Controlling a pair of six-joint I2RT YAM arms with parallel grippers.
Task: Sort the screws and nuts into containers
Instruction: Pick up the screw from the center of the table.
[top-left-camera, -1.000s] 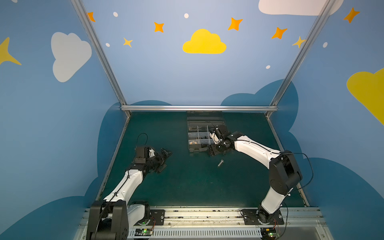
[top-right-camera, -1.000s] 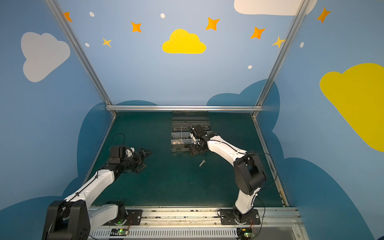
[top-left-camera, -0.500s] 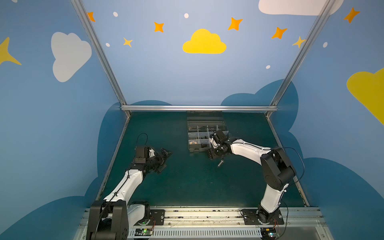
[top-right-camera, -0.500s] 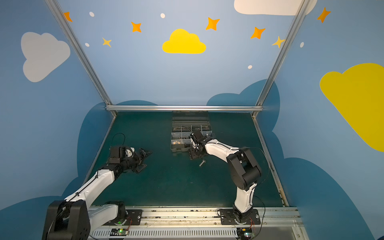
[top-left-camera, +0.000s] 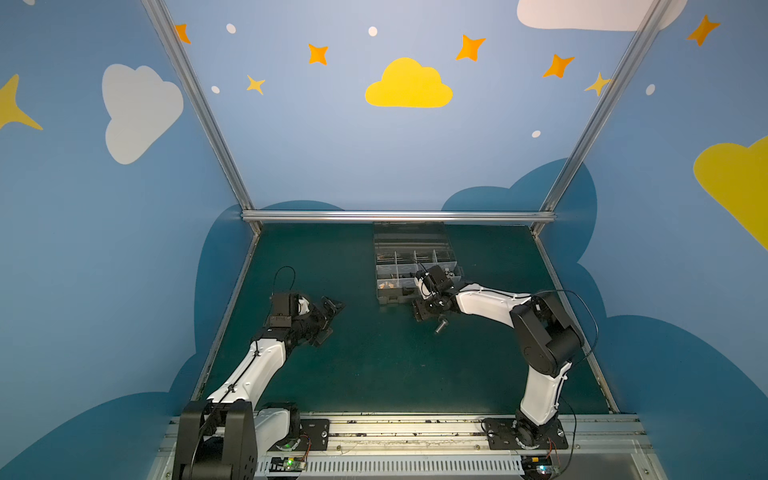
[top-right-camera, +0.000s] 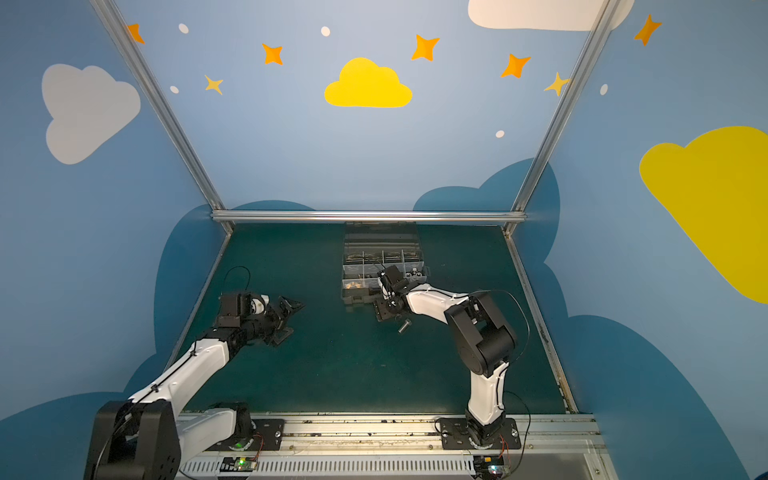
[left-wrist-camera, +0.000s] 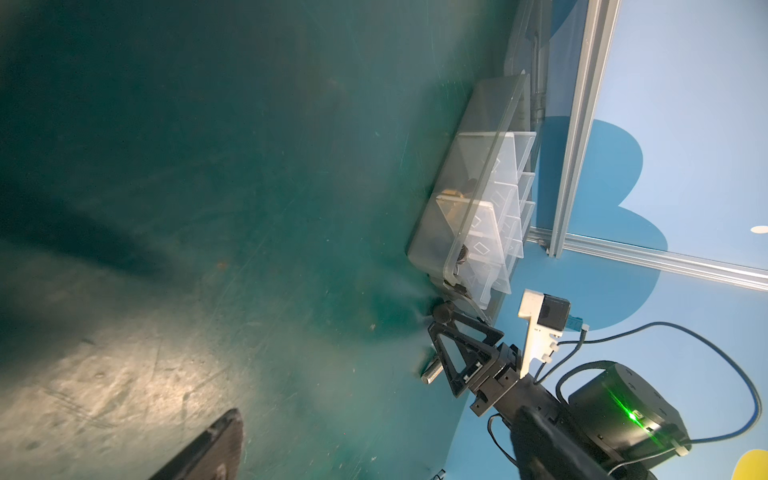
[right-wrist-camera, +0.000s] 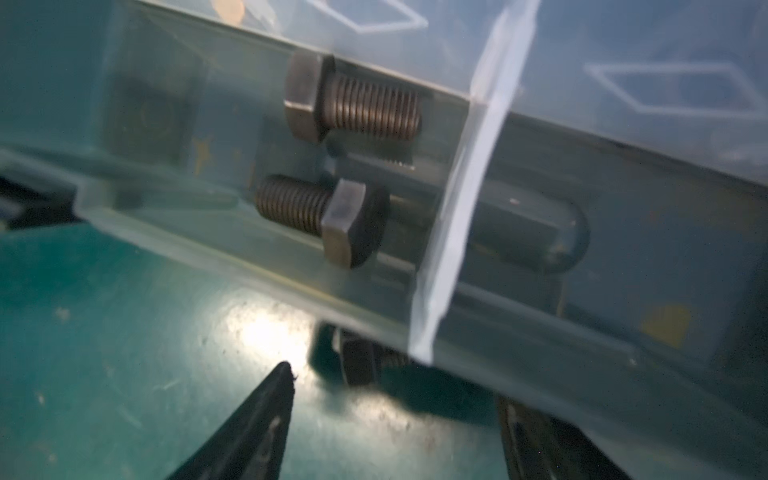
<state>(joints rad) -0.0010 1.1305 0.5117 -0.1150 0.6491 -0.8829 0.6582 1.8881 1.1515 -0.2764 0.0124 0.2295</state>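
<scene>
Right gripper (right-wrist-camera: 395, 419) jaws stood wide open, gripping nothing. A dark bolt (right-wrist-camera: 360, 362) lay on the mat (right-wrist-camera: 124, 353) between the fingertips, just ahead of them and tucked under the box's (right-wrist-camera: 166, 216) front edge; I could not tell whether it touched. Straight past the jaws, through the cloudy wall, one compartment held two hex bolts (right-wrist-camera: 353, 104). They were dull grey, coarse-threaded and lay side by side with their heads facing opposite ways. A whitish divider (right-wrist-camera: 457, 199) closed that compartment off. Further along the same front row sat brass bits (top-left-camera: 388, 284), too small to sort. The clear lid (top-left-camera: 409, 235) lay open beyond the box. Outside the jaws, just beside one finger, a silver bolt (top-left-camera: 440, 325) lay flat on the mat. Left gripper (top-left-camera: 329, 320) was well apart from everything, with its jaws spread and empty.
</scene>
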